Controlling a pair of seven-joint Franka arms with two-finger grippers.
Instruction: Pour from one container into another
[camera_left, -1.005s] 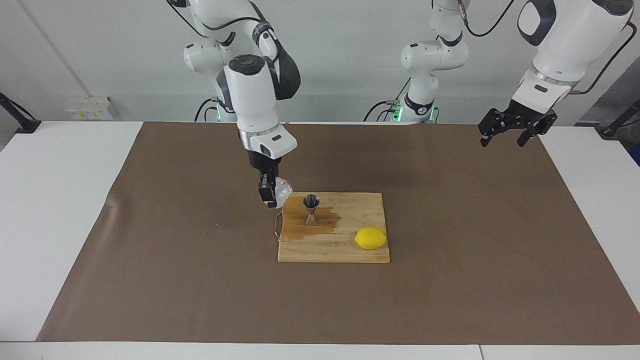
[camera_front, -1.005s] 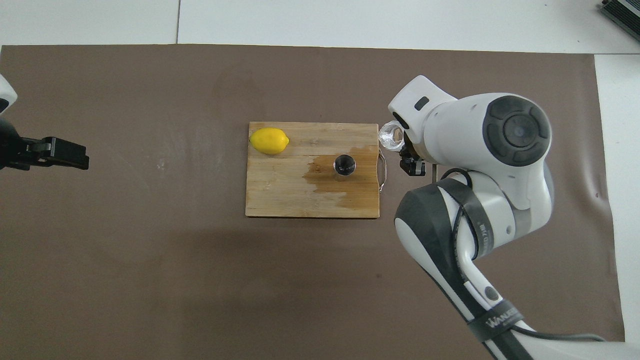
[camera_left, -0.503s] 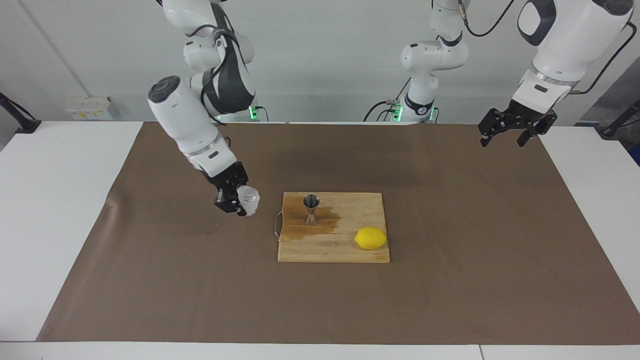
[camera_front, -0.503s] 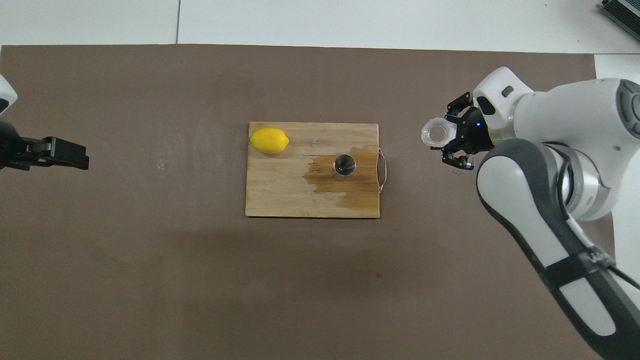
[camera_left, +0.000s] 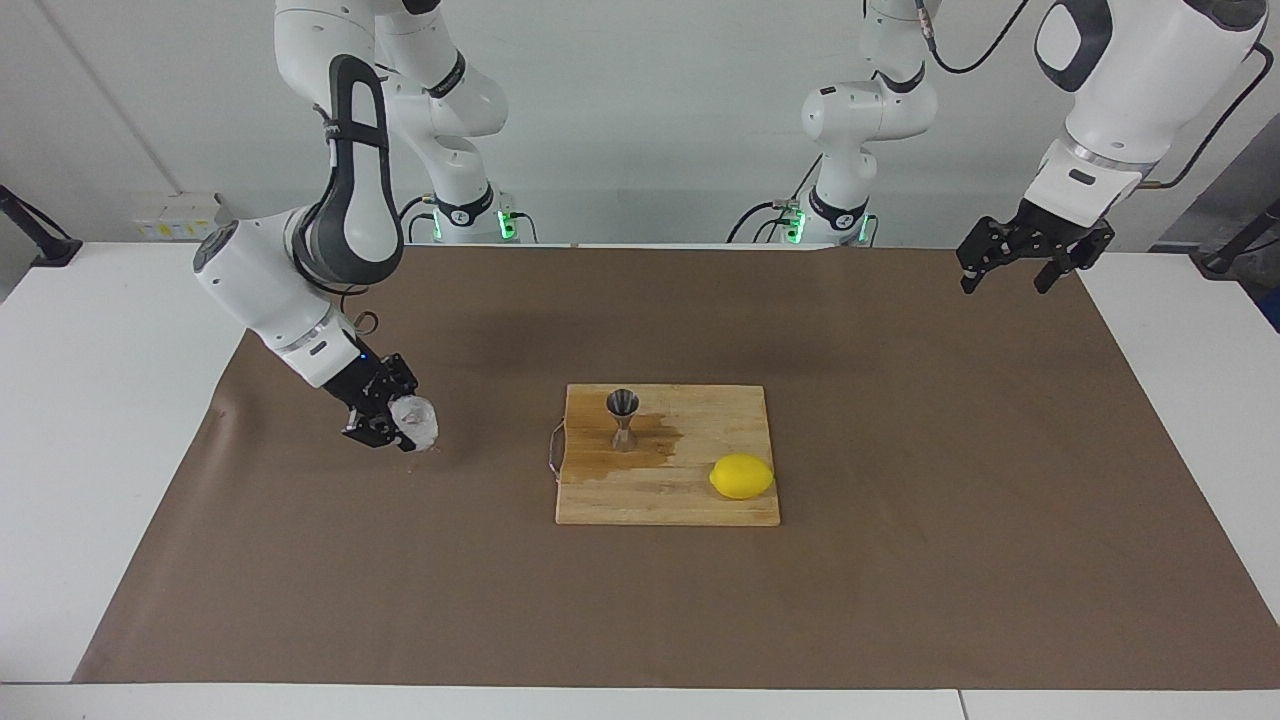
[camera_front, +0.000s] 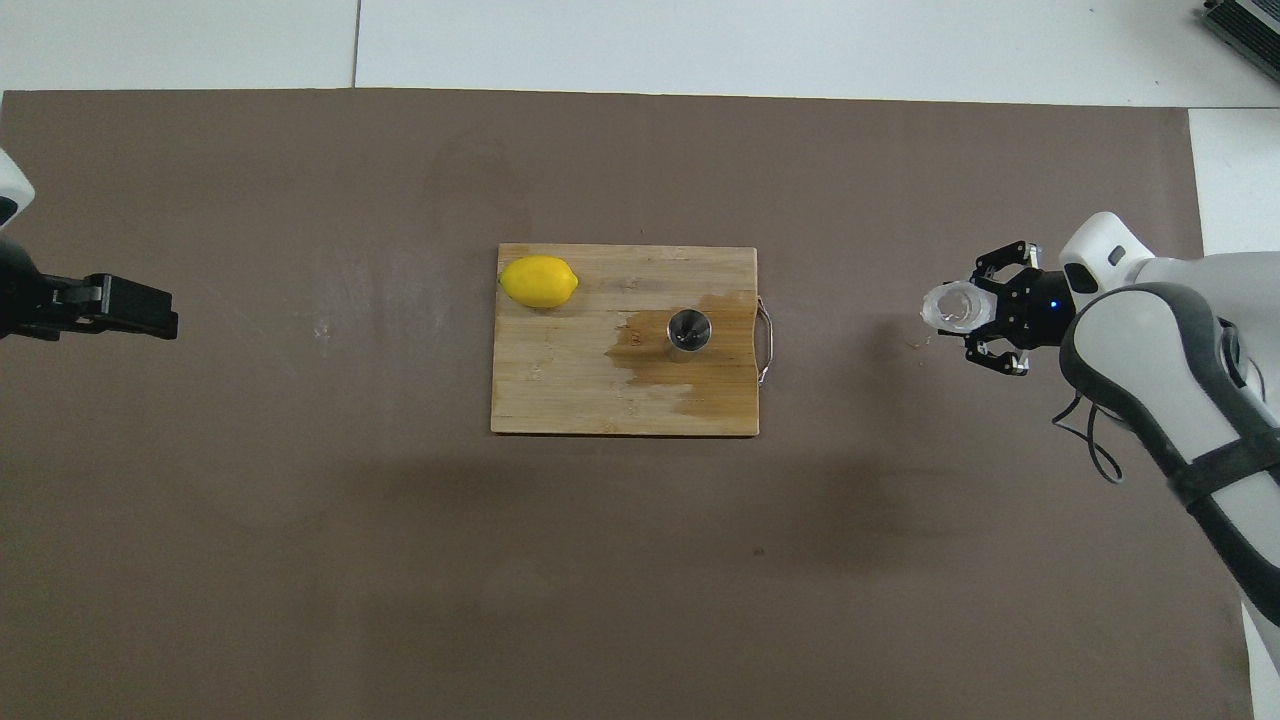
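Observation:
My right gripper (camera_left: 398, 424) (camera_front: 962, 316) is shut on the small clear cut-glass cup (camera_left: 416, 420) (camera_front: 946, 306). It holds the cup low over the brown mat, off the board, toward the right arm's end of the table. The cup does not touch the mat. The steel hourglass jigger (camera_left: 623, 419) (camera_front: 689, 331) stands upright on the wooden cutting board (camera_left: 690, 503) (camera_front: 560, 395), in a dark wet patch. My left gripper (camera_left: 1005, 284) (camera_front: 150, 312) hangs open and empty in the air over the mat's edge at the left arm's end, waiting.
A yellow lemon (camera_left: 741, 476) (camera_front: 539, 281) lies on the board's corner, farther from the robots than the jigger and toward the left arm's end. The brown mat (camera_left: 900, 560) (camera_front: 300, 560) covers most of the white table.
My right arm has swung the cup away from the board's handle edge and lowered it toward the mat at the right arm's end. The left arm has not moved.

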